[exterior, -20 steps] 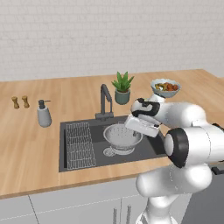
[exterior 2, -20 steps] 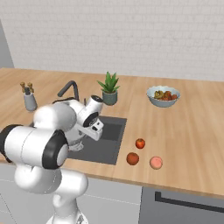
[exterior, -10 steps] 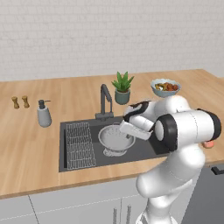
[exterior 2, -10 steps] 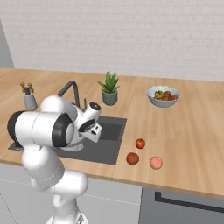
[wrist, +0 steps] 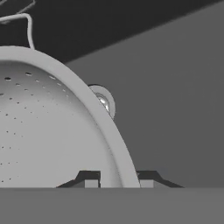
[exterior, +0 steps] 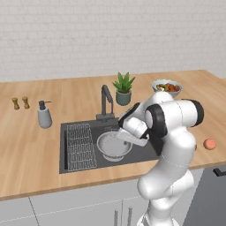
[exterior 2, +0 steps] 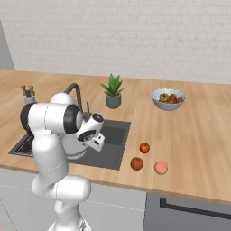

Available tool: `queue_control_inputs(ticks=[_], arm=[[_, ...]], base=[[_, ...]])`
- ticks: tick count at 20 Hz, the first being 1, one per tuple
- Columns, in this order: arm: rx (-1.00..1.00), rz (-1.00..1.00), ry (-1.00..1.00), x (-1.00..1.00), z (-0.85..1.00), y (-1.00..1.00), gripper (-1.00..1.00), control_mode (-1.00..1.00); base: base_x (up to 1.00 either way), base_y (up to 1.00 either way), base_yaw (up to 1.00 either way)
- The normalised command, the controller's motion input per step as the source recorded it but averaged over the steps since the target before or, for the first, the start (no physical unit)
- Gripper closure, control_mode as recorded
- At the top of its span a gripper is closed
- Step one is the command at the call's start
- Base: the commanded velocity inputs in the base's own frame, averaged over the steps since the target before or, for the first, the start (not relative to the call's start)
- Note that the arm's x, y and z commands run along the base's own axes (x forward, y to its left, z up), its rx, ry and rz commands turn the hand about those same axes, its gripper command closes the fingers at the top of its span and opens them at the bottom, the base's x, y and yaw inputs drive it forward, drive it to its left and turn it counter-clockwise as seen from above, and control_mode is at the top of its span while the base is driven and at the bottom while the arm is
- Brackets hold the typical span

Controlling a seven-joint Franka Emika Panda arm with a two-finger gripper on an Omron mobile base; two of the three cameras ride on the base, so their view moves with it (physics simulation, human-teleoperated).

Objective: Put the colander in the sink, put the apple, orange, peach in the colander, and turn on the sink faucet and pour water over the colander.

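No text, label, brand, number or sign can be read in any of the views.

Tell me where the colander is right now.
The colander is held just over the sink floor, beside the wire rack and in front of the faucet in the left base view. The tool is shut on its rim.
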Motion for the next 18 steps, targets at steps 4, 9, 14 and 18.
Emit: queue_control_inputs(ticks=[4,9,14,18], arm=[[0.0,0.0,-0.02,0.16,-0.4,0.09,1.0,-1.0],[0.0,0.0,-0.02,0.09,-0.37,0.17,1.0,-1.0],[0.0,0.0,0.0,0.15,-0.33,0.16,1.0,-1.0],[0.0,0.0,0.0,0.21,-0.31,0.13,1.0,-1.0]], base=[[0.0,0.0,0.0],[0.0,0.0,0.0],[0.0,0.0,0.0],[0.0,0.0,0.0]])
